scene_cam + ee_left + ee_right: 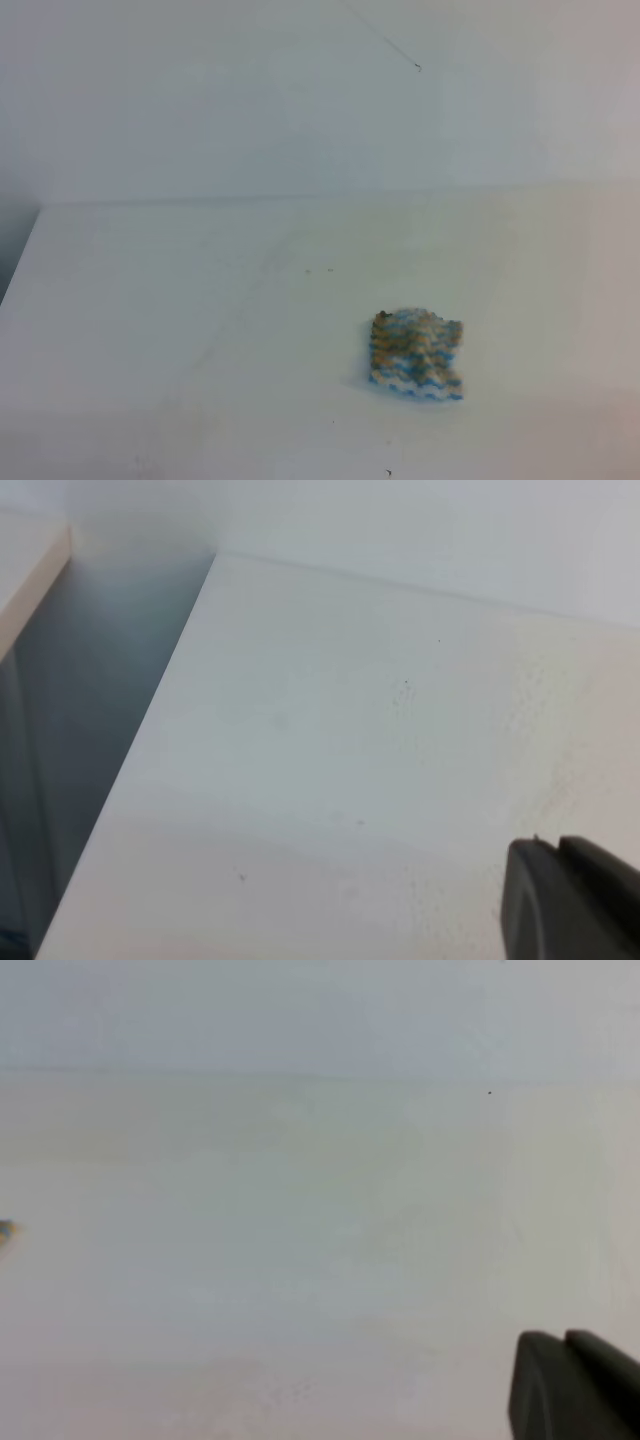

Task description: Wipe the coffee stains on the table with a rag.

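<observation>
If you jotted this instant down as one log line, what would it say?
rag: lying crumpled on table, nothing holding it | coffee stains: none visible | right gripper: shut, away from rag | left gripper: state unclear

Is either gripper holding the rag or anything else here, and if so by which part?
Nothing is held. The rag lies alone on the table, crumpled, with no gripper on it.
</observation>
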`<state>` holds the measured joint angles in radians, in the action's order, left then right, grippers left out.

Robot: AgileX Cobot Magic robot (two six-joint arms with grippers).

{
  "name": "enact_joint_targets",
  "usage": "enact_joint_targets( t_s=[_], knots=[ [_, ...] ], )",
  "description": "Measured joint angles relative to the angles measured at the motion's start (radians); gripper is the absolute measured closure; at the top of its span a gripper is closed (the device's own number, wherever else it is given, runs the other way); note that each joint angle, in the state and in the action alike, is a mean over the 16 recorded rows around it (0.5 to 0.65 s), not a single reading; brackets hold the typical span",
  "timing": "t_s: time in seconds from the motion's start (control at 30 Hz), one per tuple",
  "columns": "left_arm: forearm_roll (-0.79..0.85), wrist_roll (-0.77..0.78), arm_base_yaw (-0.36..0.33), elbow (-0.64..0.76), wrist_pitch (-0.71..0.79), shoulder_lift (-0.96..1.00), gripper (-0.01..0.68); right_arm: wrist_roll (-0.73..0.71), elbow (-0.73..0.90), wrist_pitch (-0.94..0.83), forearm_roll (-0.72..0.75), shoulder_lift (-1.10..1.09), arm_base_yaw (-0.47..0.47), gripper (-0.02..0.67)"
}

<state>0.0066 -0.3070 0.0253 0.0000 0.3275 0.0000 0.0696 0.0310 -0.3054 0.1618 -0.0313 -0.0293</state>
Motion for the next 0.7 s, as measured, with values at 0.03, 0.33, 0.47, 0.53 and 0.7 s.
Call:
enact_joint_targets(
  t_s=[0.03, 0.33, 0.47, 0.53, 0.7],
  knots=[
    [0.0, 0.0, 0.0, 0.0, 0.0, 0.0, 0.674, 0.0, 0.0, 0.0, 0.0, 0.0, 0.0, 0.652],
    [0.0, 0.0, 0.0, 0.0, 0.0, 0.0, 0.674, 0.0, 0.0, 0.0, 0.0, 0.0, 0.0, 0.652],
    [0.0, 0.0, 0.0, 0.0, 0.0, 0.0, 0.674, 0.0, 0.0, 0.0, 0.0, 0.0, 0.0, 0.652],
    [0.0, 0.0, 0.0, 0.0, 0.0, 0.0, 0.674, 0.0, 0.0, 0.0, 0.0, 0.0, 0.0, 0.652],
    [0.0, 0.0, 0.0, 0.0, 0.0, 0.0, 0.674, 0.0, 0.0, 0.0, 0.0, 0.0, 0.0, 0.652]
  ],
)
